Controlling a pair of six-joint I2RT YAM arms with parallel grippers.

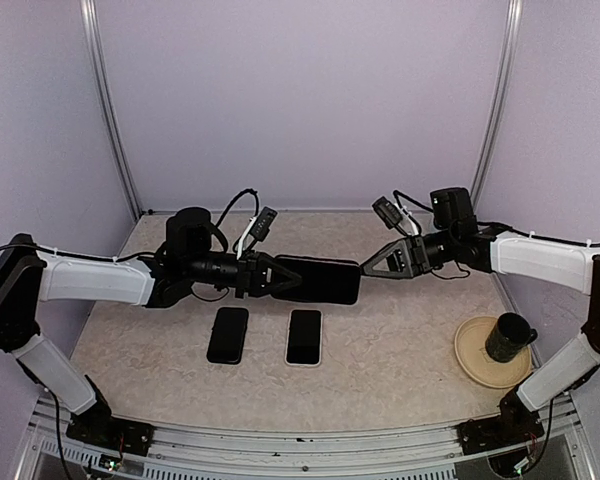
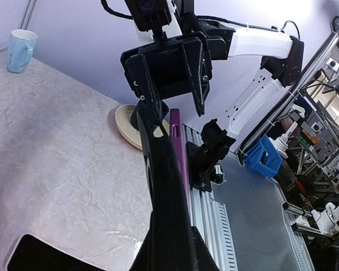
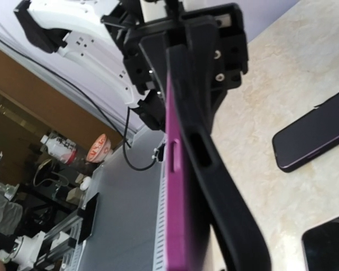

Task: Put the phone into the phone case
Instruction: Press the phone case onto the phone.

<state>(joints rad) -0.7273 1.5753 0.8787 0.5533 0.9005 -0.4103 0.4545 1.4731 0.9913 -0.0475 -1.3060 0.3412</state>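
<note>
- The slim purple phone (image 3: 172, 226) lies pressed against the black phone case (image 3: 229, 226), held in mid-air above the middle of the surface.
- The left gripper (image 1: 278, 278) has its jaws clamped on the left end of the phone case.
- The right gripper (image 1: 364, 268) has its jaws partly apart at the right end.

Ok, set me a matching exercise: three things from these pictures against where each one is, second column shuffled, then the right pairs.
Things
1. phone case
2. mug
3. light-edged phone

Places
a. lying flat on the table, right of a dark phone
b. standing on the plate
c. held up in the air

Pairs: 1-c, 2-b, 3-a
</note>
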